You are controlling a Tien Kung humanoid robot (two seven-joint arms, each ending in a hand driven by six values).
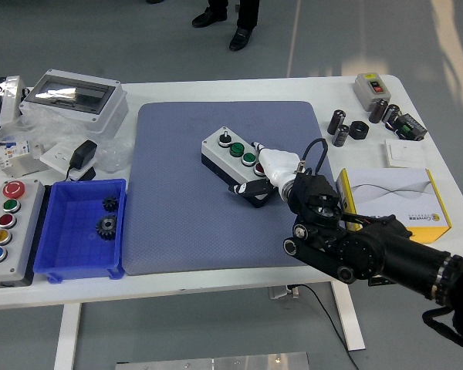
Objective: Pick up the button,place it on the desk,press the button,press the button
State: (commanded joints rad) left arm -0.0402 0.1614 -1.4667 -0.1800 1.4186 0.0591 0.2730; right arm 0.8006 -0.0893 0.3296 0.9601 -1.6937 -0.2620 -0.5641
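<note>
Right hand point(264, 173), white-shelled with dark fingers curled, rests on the near-right end of the white-topped black push-button box point(235, 160), apparently gripping it. Box lies on the blue-grey mat point(177, 223) on the bench, long axis running up-left away from the hand. Left arm unseen.

Right hand point(261, 174) on button box point(235, 163), blue mat point(177, 208).
</note>
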